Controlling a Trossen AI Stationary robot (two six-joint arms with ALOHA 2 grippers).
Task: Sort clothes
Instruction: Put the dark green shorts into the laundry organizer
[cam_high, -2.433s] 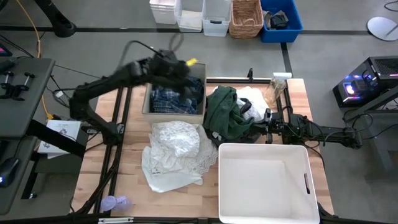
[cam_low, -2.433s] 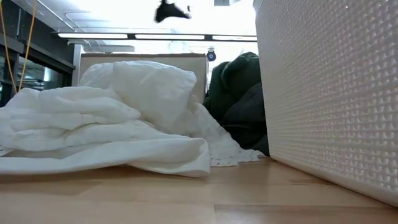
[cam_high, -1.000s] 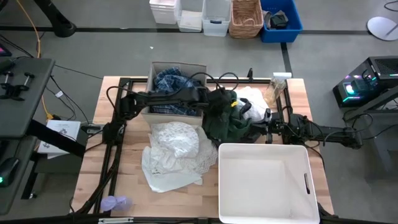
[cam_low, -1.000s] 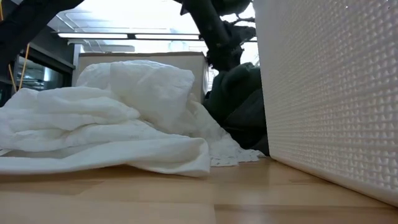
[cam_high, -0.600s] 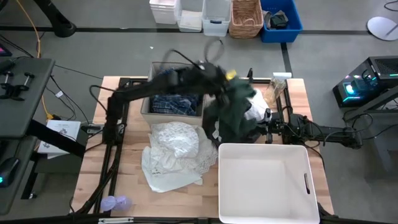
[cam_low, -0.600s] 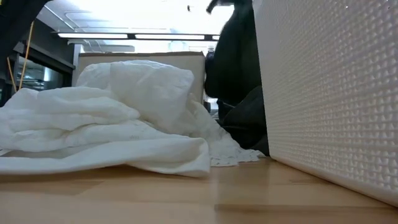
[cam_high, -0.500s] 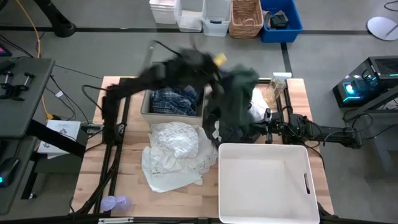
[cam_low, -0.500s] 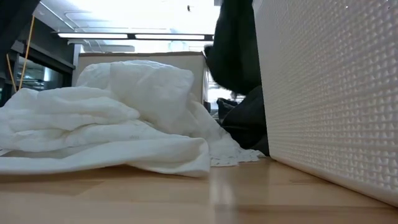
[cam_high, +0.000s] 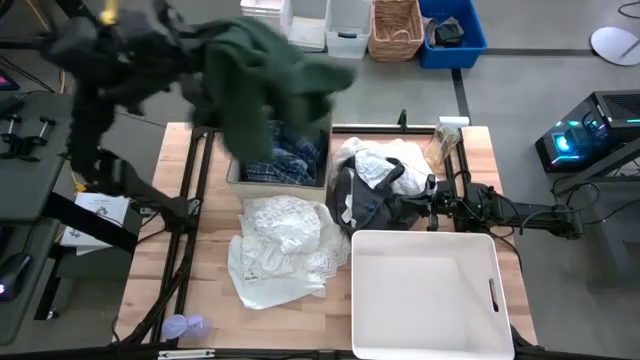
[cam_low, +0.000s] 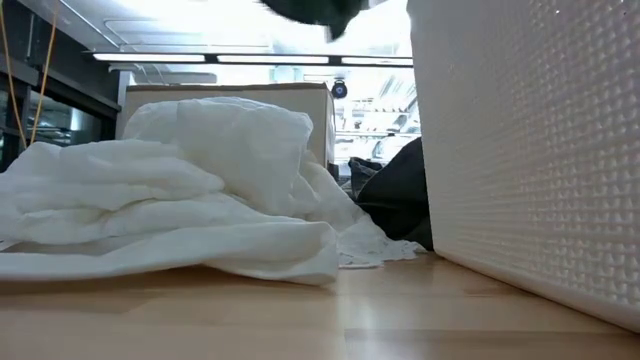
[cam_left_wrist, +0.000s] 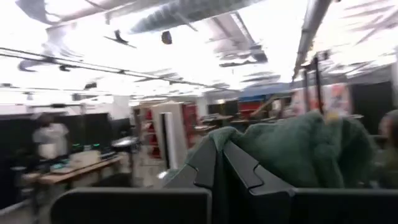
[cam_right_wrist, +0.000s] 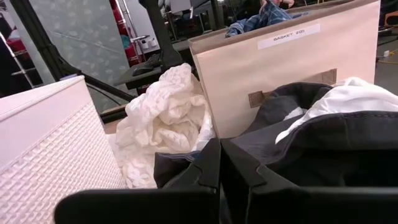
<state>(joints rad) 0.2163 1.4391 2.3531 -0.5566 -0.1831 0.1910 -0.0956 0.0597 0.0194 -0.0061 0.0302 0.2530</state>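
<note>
My left gripper (cam_high: 188, 55) is raised high beyond the table's far-left corner, shut on the dark green garment (cam_high: 270, 70), which flies out over the beige basket (cam_high: 240, 175). The blue-and-white plaid shirt (cam_high: 285, 155) lies in that basket. A black-grey garment (cam_high: 362, 200) and a white piece (cam_high: 385, 165) lie in a heap at the far middle of the table. My right gripper (cam_high: 425, 205) lies shut at that heap's right side. A white lacy pile (cam_high: 280, 240) lies spread on the wood in front of the basket. My left gripper has the green garment pinched between its two shut fingers at a bunched part (cam_left_wrist: 249, 146) right by the fingertips; which part of the garment that is cannot be told. The garment is lifted clear of the table and trails out sideways from the fingers. My right gripper's shut fingertips (cam_right_wrist: 208, 158) lie against the black-grey garment's edge (cam_right_wrist: 261, 143); I cannot tell whether they touch it.
A white textured bin (cam_high: 425, 295) fills the near right of the table. A small lavender object (cam_high: 185, 325) lies at the near left edge. A clear bag (cam_high: 440, 145) stands at the far right. Boxes and baskets (cam_high: 395, 28) stand on the floor beyond the table.
My left gripper has taken the green garment off the heap, gone up and swung fast toward the far-left corner. The garment has come fully clear and now trails in the air over the basket. The black-grey garment and the white piece beneath it are uncovered.
</note>
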